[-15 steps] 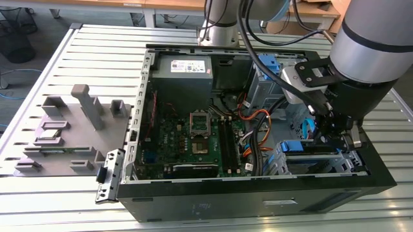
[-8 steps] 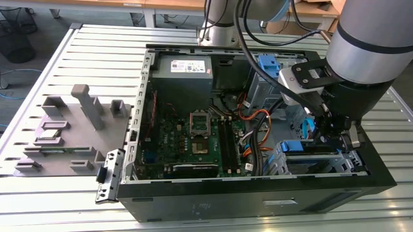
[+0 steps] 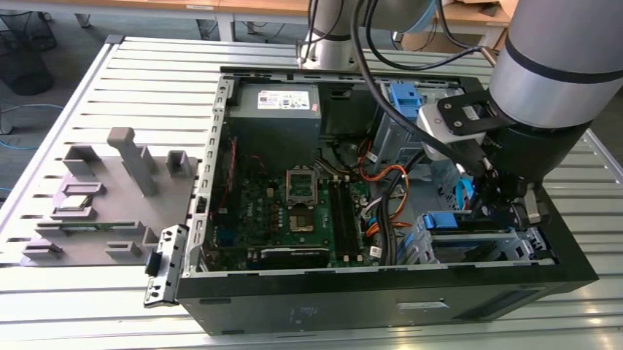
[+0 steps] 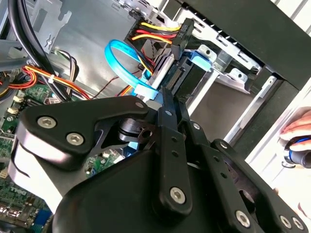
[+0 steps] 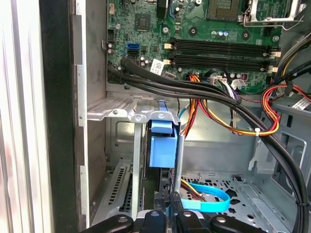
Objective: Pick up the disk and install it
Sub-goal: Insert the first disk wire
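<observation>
The gripper [image 5: 167, 204], fingers drawn narrow, seems to pinch the disk [image 5: 162, 145], which stands on edge in the drive cage [image 5: 116, 108] of the open computer case [image 3: 389, 306]. The case sits on a slatted metal table [image 3: 146, 73]; the power supply sticker [image 3: 287, 100] has illegible print.

The disk [image 5: 162, 148] (blue carrier frame showing) stands on edge in the metal drive cage [image 5: 121, 109].

Open computer case [image 3: 389, 299] on a slatted table [image 3: 146, 80], green motherboard [image 3: 248, 211] and grey power supply [image 3: 277, 120] inside.
</observation>
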Controlling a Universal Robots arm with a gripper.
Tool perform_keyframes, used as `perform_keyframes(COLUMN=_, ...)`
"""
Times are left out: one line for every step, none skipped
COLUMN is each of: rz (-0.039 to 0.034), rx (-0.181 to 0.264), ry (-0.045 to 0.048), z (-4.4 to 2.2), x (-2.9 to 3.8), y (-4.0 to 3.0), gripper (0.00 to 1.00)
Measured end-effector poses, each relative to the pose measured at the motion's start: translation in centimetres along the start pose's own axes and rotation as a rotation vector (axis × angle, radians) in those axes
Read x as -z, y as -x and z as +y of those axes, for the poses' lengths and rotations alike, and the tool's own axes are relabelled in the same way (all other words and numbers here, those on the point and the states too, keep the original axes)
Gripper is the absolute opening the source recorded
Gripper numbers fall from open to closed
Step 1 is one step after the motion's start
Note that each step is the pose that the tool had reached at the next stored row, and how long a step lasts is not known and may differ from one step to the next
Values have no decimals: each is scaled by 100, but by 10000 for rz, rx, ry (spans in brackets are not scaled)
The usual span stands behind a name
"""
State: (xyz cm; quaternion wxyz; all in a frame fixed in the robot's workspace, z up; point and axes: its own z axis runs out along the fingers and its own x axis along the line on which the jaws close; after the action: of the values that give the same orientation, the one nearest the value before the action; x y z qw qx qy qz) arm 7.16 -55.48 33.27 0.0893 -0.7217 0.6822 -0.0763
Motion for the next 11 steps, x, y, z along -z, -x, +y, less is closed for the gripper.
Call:
perform_keyframes(rz=2, rx=-1, ry=-6, z=2, x=-2, y=0, gripper=16)
perform_keyframes(rz=2, rx=-1, ry=-11, z=4, x=-5, y=0, gripper=16)
perform_keyframes(rz=3, rx=0, ry=-13, z=4, x=-6, y=0, gripper=16)
perform_keyframes(rz=2, rx=0, ry=-14, z=5, x=-7, y=1, gripper=16)
perform_keyframes(rz=0, rx=0, ry=-15, z=5, x=-9, y=2, gripper=16)
perform_keyframes(rz=0, rx=-1, ry=-15, z=6, x=-8, y=5, gripper=16)
perform_keyframes(rz=2, rx=-1, ry=-15, z=6, x=-8, y=8, gripper=16)
perform_keyframes(rz=2, rx=-1, ry=-15, z=7, x=-8, y=12, gripper=16)
perform_keyframes(rz=1, rx=-1, ry=-15, z=8, x=-8, y=14, gripper=16)
perform_keyframes(rz=1, rx=0, ry=-15, z=9, x=-8, y=14, gripper=16)
perform_keyframes(rz=2, rx=0, ry=-15, z=9, x=-7, y=14, gripper=16)
